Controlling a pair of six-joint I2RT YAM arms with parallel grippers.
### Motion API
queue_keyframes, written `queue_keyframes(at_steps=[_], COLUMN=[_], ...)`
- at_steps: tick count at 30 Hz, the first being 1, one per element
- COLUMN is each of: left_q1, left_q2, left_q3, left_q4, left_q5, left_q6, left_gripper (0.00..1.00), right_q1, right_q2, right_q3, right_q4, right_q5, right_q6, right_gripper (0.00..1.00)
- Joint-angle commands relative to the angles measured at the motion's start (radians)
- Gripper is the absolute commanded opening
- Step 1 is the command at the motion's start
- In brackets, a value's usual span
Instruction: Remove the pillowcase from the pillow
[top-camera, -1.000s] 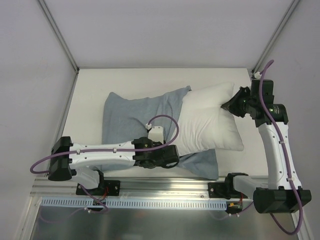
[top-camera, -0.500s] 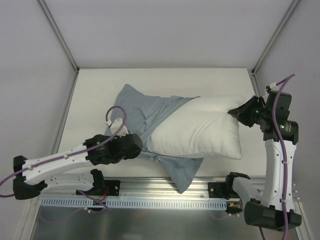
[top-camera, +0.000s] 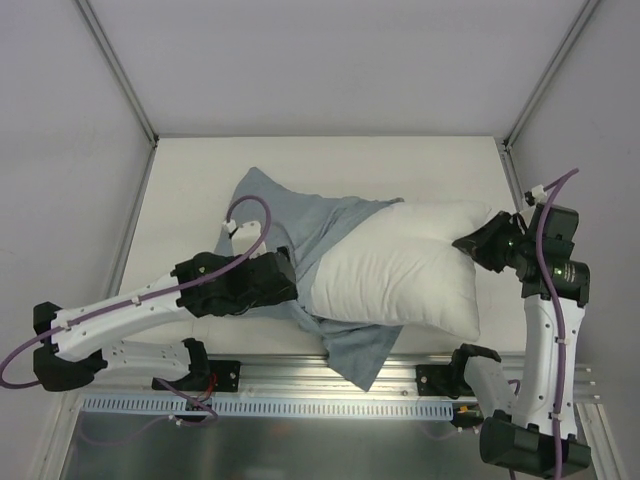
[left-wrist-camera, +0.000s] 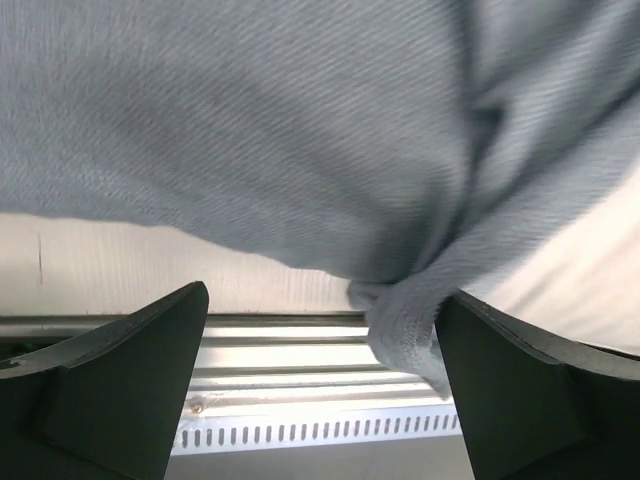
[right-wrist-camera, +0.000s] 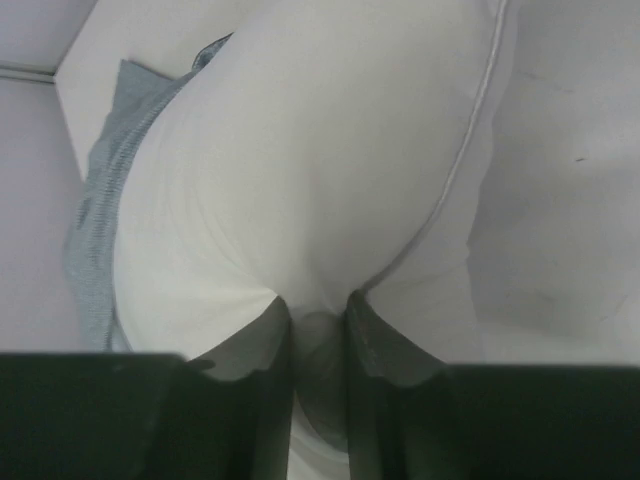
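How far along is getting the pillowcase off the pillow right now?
Done: most of the white pillow already lies outside the grey pillowcase. In hand: the right end effector pinches the pillow's right end; the left end effector is open, with bunched pillowcase fabric hanging between its fingers, ungripped. Left: the pillow's left end sits inside the case and needs pulling free.
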Motion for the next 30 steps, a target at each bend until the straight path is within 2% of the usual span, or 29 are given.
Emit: queue_keyframes(at_steps=[1, 2, 3, 5, 6, 8, 14, 16, 20, 21, 24, 26, 30], left_q1=[0.01, 0.015, 0.019, 0.039, 0.053, 0.071, 0.159, 0.171, 0.186, 0.191, 0.218, 0.235, 0.294], left_q2=[0.059, 0.075, 0.115, 0.157, 0.199, 0.239, 0.414, 0.525, 0.723, 0.8, 0.919, 0.989, 1.094], left_q3=[0.2, 0.23, 0.262, 0.354, 0.415, 0.474, 0.702, 0.822, 1.033, 1.119, 1.224, 1.253, 1.302], left_q4=[-0.011, 0.002, 0.027, 0.043, 0.052, 0.064, 0.095, 0.092, 0.062, 0.049, 0.034, 0.035, 0.038], left_q5=[-0.095, -0.101, -0.106, -0.109, -0.117, -0.114, 0.032, 0.084, 0.217, 0.245, 0.302, 0.317, 0.449], left_q6=[0.163, 0.22, 0.248, 0.318, 0.343, 0.412, 0.588, 0.659, 0.725, 0.728, 0.743, 0.737, 0.728], left_gripper=[0.94, 0.92, 0.92, 0.91, 0.91, 0.93, 0.96, 0.97, 0.99, 0.99, 0.99, 0.98, 0.97], right_q1=[-0.008, -0.008, -0.01, -0.008, -0.01, -0.01, 0.001, 0.051, 0.208, 0.283, 0.392, 0.461, 0.548], right_q2=[-0.054, -0.062, -0.069, -0.085, -0.094, -0.106, -0.097, -0.086, -0.057, -0.045, -0.002, 0.032, 0.105], right_q3=[-0.008, -0.018, -0.037, -0.05, -0.057, -0.058, 0.011, 0.05, 0.099, 0.103, 0.108, 0.113, 0.096], right_q4=[-0.006, -0.022, -0.043, -0.084, -0.094, -0.099, -0.085, -0.095, -0.123, -0.125, -0.149, -0.18, -0.185], right_q5=[0.024, 0.038, 0.061, 0.157, 0.224, 0.259, 0.259, 0.303, 0.42, 0.467, 0.524, 0.562, 0.582], right_q6=[-0.075, -0.09, -0.095, -0.092, -0.079, -0.07, -0.061, -0.073, -0.064, -0.061, -0.059, -0.062, -0.04], right_gripper=[0.29, 0.58, 0.69, 0.84, 0.87, 0.93, 0.99, 0.96, 0.96, 0.96, 0.96, 0.96, 0.96])
